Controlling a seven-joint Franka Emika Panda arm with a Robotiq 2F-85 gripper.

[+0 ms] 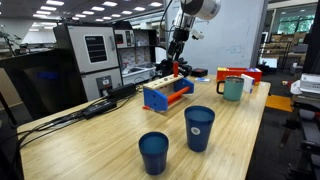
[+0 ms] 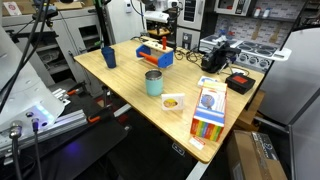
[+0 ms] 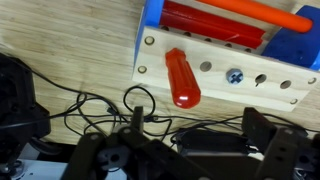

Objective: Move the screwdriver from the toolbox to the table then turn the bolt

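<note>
**Wrist view finds neither step done**

Wrist view: the screwdriver (image 3: 182,78) stands with its red handle upright in the light wooden panel of the toolbox (image 3: 150,18), among the row of holes. It is not on the table (image 3: 70,35). The bolt (image 3: 235,75) sits in the same panel, just beside the handle but apart from it. The gripper (image 3: 185,152) hangs at the lower edge of the frame with its jaws spread wide and nothing between them. It touches neither the tool nor the bolt. A tangle of black cables (image 3: 120,105) lies on the wood between gripper and toolbox.

In an exterior view the gripper (image 1: 177,64) hovers directly over the toolbox (image 1: 168,93) near the far edge of the table (image 1: 100,140). Two blue cups (image 1: 199,128) stand well apart from it in the foreground, and a teal mug (image 1: 232,88) stands off to one side. The screwdriver can be made out here.

In an exterior view from across the room, the toolbox (image 2: 155,52) sits at the far side of the table (image 2: 125,88), and the jaws cannot be read at this distance.

Judging from all this, the task is at its very start. The pick has not yet been made, so the grasp, the lift, the placing on the table and the turning of the bolt all remain.
</note>
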